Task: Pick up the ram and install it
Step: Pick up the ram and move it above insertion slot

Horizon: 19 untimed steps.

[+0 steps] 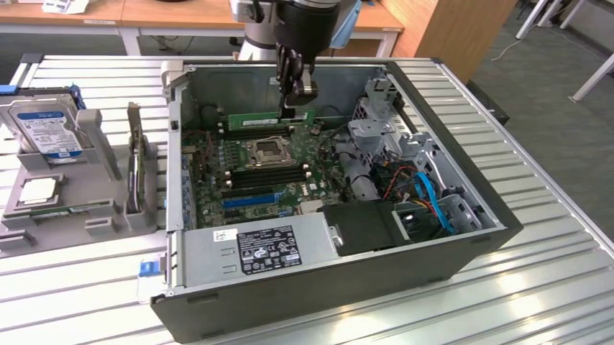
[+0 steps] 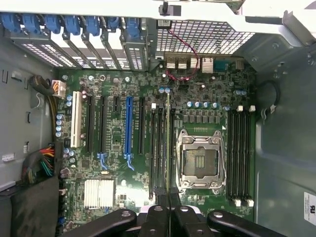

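The ram [image 1: 261, 119] is hanging with a long edge down inside the open computer case [image 1: 336, 287], and the jaws of the gripper [image 1: 298, 97] are pinching its upper edge toward the end on the exterior view's right. Its long axis is running across the exterior view, parallel to the black memory slots [image 2: 157, 148] on the motherboard [image 1: 259, 180]. In the wrist view the ram [image 2: 169, 148] is appearing edge-on as 1 thin line, extending straight out from the gripper [image 2: 169, 197]. It is held up above the board, in line with the slots to the left of the processor socket [image 2: 200, 160]. Its lower edge is not touching a slot. The case is resting on the slatted surface [image 1: 537, 287].
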{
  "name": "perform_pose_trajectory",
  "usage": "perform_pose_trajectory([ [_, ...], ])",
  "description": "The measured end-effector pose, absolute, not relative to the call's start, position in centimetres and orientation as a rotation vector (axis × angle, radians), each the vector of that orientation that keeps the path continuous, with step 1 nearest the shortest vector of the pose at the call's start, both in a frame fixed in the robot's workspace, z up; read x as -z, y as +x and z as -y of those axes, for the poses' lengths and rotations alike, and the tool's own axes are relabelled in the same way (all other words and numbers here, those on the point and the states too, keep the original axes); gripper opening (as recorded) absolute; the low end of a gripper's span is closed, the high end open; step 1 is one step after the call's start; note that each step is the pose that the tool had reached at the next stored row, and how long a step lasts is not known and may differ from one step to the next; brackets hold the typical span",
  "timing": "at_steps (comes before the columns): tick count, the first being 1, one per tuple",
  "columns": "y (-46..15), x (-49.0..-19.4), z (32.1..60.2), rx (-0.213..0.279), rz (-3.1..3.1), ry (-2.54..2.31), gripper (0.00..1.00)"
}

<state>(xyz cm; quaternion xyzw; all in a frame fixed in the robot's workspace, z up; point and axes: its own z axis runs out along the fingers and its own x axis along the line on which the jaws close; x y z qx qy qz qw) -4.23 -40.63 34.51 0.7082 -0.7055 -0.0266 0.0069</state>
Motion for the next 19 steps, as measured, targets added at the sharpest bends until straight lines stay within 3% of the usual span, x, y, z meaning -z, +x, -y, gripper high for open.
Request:
perform_pose_trajectory([
  [19,-4.06,-34.49,40.64,0.084,2.225,2.197,0.12],
])
